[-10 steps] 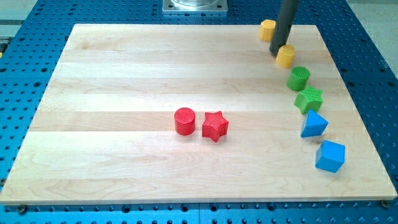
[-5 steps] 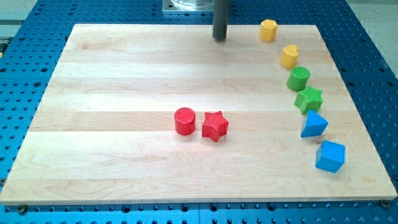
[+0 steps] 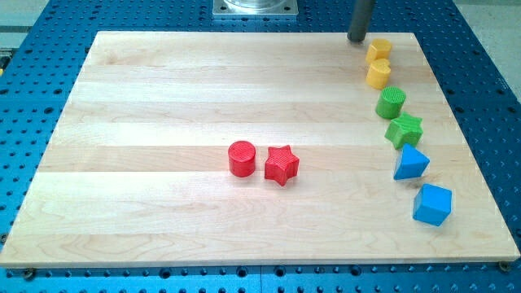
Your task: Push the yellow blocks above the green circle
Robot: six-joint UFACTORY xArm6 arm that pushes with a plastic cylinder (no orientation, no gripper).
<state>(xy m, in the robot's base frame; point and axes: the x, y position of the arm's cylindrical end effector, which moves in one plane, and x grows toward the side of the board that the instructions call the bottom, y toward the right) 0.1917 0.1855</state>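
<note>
Two yellow blocks stand one over the other at the view's top right: the upper yellow block and the lower yellow block, close together. The green circle sits just below the lower one, and a green star below that. My tip is at the board's top edge, just up and to the left of the upper yellow block, very near it.
A blue triangle-like block and a blue cube continue the column down the right side. A red circle and a red star sit side by side at mid-board. The wooden board lies on a blue perforated table.
The rod went left along the top edge, then back right. The upper yellow block has moved right and down, and now sits directly above the lower yellow block.
</note>
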